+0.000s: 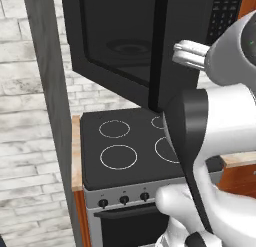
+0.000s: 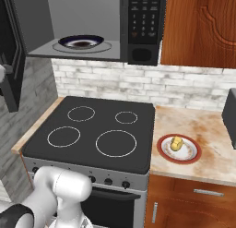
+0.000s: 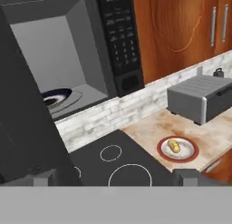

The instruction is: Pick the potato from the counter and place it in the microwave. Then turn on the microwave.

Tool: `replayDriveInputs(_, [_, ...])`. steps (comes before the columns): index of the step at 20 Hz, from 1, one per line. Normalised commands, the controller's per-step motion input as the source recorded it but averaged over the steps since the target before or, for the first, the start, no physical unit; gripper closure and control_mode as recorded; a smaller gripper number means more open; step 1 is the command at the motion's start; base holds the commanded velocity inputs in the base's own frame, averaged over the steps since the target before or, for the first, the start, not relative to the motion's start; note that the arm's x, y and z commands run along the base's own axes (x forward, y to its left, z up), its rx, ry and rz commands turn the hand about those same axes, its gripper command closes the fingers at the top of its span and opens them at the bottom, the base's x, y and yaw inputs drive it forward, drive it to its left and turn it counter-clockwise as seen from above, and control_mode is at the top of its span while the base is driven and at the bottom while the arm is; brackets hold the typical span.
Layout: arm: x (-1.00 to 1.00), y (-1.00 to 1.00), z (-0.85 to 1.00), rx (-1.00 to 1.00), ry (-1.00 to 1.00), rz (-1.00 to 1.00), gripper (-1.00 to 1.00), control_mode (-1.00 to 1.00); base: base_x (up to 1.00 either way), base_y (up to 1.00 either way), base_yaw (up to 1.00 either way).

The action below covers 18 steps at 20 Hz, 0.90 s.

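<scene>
the potato (image 2: 176, 143) is seen lying on a red-rimmed plate (image 2: 190, 156) on the bench (image 2: 209, 135), well apart from the wide-open, empty end effector (image 3: 115, 175). the microwave (image 2: 138, 24) is already open; the pick is judged not yet begun, and a reach down to the potato is called for.

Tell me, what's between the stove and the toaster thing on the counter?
The white plate with a red rim holding the potato sits on the counter between the black stovetop and grey toaster oven, seen in the hand view.
</scene>
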Motion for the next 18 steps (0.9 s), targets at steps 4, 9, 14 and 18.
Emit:
replayDriveInputs(4, [0.00, -0.79, -0.35, 0.26, 0.00, 0.11, -1.00, -1.00, 0.00, 0.00, 0.00])
replayDriveInputs(9, [0.02, -0.71, -0.26, 0.27, 0.00, 0.16, -1.00, -1.00, 0.00, 0.00, 0.00])
replayDriveInputs(14, [0.51, -0.49, -0.30, 0.33, 0.00, 0.22, -1.00, -1.00, 0.00, 0.00, 0.00])
replayDriveInputs(18, [0.89, -0.06, -0.35, 0.34, 0.00, 0.26, -1.00, -1.00, 0.00, 0.00, 0.00])
